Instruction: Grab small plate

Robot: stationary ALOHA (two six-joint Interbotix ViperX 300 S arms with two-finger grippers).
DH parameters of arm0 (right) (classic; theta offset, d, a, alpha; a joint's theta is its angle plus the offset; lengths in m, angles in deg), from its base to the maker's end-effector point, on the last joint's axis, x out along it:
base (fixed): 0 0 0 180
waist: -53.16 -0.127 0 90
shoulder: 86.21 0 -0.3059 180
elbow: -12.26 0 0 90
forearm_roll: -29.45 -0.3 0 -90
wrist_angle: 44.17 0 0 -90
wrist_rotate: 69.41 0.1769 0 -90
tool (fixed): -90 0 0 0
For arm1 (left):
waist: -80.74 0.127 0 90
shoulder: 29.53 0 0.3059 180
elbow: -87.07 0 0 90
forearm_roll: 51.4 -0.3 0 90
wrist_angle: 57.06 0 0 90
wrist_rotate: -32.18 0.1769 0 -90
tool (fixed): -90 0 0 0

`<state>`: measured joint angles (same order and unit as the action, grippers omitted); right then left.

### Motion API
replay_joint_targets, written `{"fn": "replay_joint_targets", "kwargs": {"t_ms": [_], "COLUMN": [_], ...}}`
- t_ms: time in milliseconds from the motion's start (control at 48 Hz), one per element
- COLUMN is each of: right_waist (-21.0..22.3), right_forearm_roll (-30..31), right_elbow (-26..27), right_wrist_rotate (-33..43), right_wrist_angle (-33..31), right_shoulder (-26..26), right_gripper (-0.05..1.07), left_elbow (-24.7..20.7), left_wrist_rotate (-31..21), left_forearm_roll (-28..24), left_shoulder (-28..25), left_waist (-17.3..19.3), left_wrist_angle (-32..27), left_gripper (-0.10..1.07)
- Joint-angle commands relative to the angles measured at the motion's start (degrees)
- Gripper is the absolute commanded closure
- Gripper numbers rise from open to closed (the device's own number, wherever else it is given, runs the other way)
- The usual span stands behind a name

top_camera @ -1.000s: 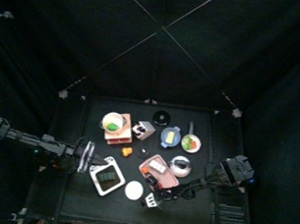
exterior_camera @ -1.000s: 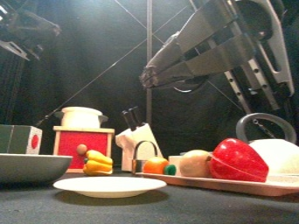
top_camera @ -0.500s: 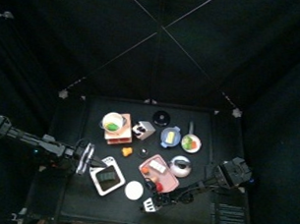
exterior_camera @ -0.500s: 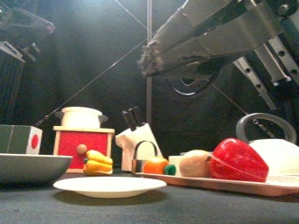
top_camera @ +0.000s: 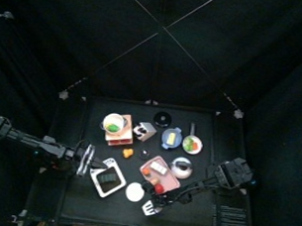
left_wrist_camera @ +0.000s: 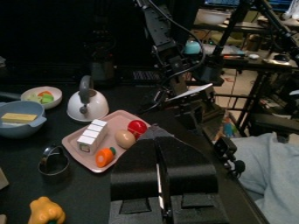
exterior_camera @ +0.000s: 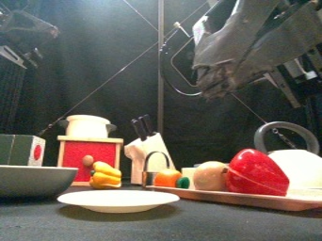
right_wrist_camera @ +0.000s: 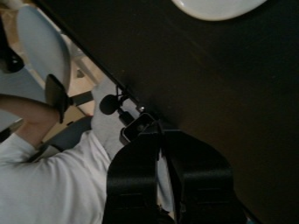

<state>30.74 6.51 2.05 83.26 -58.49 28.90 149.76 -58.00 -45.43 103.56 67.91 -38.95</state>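
Two hands shut and empty, right hand [top_camera: 153, 211] having just moved a little near the bench's front edge, overshooting the small plate [top_camera: 135, 192], left hand [left_wrist_camera: 162, 188] resting.

White small plate [exterior_camera: 119, 200], red pepper [exterior_camera: 257, 173], black table [exterior_camera: 164, 226], all plain.

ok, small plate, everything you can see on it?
The small plate is plain white, round, shallow and unmarked, smooth like glazed ceramic. It lies flat and empty on the black table near the front edge, between the square dish and the pink food tray. Nothing touches it; the right gripper is above, apart.
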Motion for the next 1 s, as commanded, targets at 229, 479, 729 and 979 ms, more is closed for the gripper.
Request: {"fn": "replay_joint_targets", "kwargs": {"t_ms": [229,479,729,979], "right_waist": [1.7,1.2,-3.4,-6.4], "right_forearm_roll": [6.2,18.5,39.6,48.8], "right_elbow": [7.8,10.0,11.4,7.2], "right_wrist_rotate": [0.4,15.4,35.4,51.6], "right_wrist_angle": [-9.2,-21.4,-25.2,-20.0], "right_shoulder": [-1.1,-0.7,-1.3,-1.4], "right_gripper": [1.00,1.00,1.00,0.96], "left_elbow": [-0.5,-0.4,-0.5,-0.5], "left_wrist_rotate": [0.0,0.0,0.1,0.1], "left_forearm_roll": [1.0,1.1,1.0,1.0], "left_shoulder": [-0.2,-0.2,-0.2,-0.2], "left_waist": [-0.2,-0.2,-0.2,-0.2], "left_wrist_angle": [0.5,0.5,0.5,0.5], "left_gripper": [1.00,1.00,1.00,1.00]}}
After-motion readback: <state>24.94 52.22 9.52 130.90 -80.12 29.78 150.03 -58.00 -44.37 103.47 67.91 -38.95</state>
